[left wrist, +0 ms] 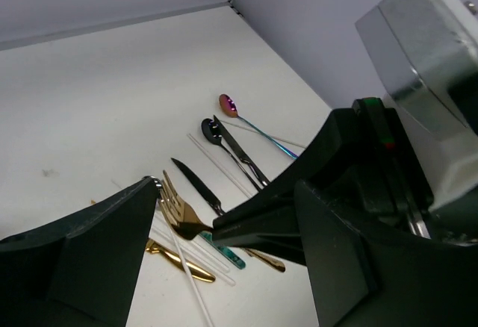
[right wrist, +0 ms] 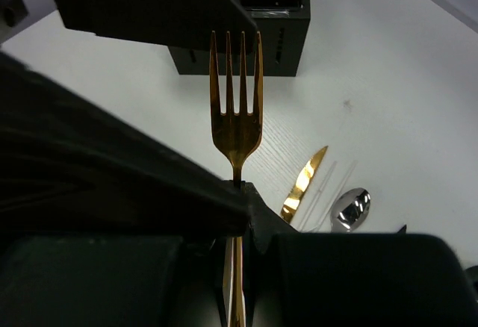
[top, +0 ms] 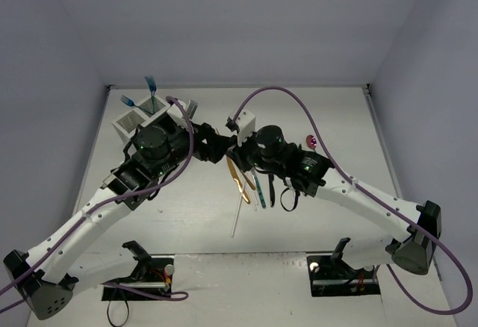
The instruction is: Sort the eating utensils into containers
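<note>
I see white table [top: 187,215], faint wood grain across top. Pale lavender walls [top: 224,21] rise from table's far, left and right edges. Dark seam [top: 299,85] runs along table's far edge. Small brownish speck [left wrist: 48,172] on table top.

The left arm [top: 82,226] and right arm [top: 373,204] are built of white links and black joints, and a purple cable [top: 299,99] is run along each. Green lights [top: 137,148] are seen on the wrists. The left claw [left wrist: 185,207] and right claw [right wrist: 239,200] are moulded in matte black.
</note>
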